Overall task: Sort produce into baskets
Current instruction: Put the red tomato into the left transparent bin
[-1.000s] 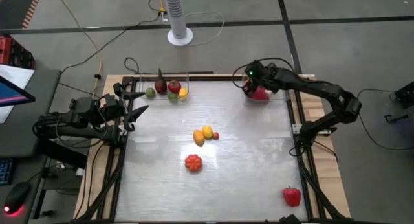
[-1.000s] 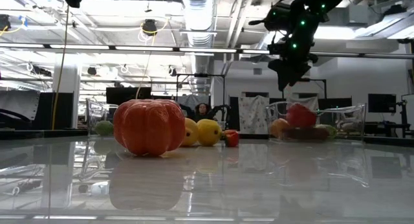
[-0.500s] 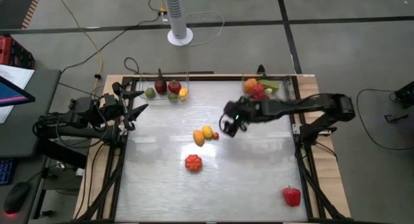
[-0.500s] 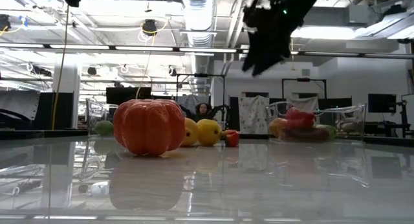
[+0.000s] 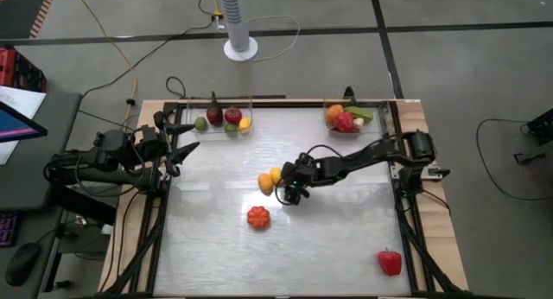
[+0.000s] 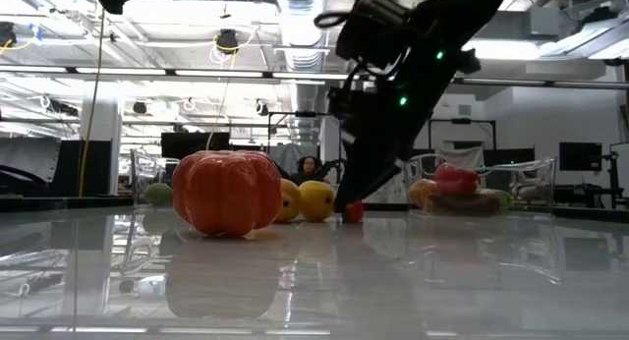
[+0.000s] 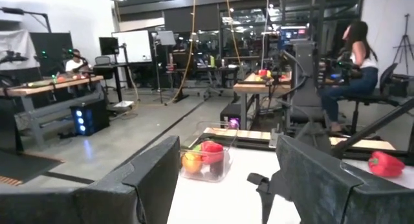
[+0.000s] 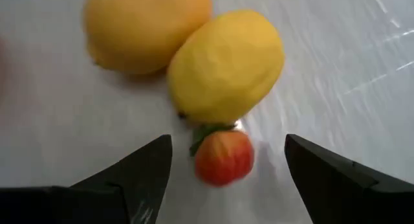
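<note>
With jaws wide, right gripper (image 8: 223, 179) over small red fruit (image 8: 224, 156).

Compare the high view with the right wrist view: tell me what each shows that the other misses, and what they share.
Only the high view shows both baskets, the left basket and the right basket, the orange tomato, the red pepper and the waiting left gripper at the table's left edge.

Only the right wrist view shows the small red fruit between the right gripper's open jaws.

Both show the orange mango-like fruit and the yellow lemon lying side by side mid-table.
</note>
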Available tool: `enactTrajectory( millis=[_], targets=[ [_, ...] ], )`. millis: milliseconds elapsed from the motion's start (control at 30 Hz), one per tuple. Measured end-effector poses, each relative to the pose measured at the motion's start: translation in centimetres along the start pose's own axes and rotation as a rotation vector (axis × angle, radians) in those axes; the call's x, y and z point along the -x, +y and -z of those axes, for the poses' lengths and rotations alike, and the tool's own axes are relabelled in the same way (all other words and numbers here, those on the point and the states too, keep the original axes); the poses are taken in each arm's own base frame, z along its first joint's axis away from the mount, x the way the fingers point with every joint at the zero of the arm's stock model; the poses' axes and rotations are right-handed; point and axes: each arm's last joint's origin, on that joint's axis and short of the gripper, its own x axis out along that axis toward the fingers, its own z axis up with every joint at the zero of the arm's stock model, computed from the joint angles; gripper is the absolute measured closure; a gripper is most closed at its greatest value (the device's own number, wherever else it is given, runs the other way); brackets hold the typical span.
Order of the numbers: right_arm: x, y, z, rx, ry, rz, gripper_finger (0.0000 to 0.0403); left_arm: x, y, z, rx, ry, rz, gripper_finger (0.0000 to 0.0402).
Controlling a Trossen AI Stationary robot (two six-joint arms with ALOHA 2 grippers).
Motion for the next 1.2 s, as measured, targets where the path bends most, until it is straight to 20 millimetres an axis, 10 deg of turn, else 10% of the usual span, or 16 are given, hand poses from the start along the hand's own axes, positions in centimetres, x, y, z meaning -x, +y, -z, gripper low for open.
enactTrajectory(
  millis=[267, 700, 1200],
  targets=[
    [-0.5, -0.6, 0.4, 0.001, 0.044, 0.027, 0.0115, 0.0, 0.0, 0.1, -0.013, 0.006, 0.001, 0.0157],
    [0.3, -1.0, 0.2, -0.001, 0.049, 0.038, 0.0292, 0.0, 0.0, 0.0, -0.018, 0.0, -0.001, 0.0157],
    [5.6, -6.1, -5.9, -0.073, -0.385, 0.105, 0.0281, 0.0, 0.0, 0.0, -0.017, -0.004, -0.002, 0.0157]
  ],
)
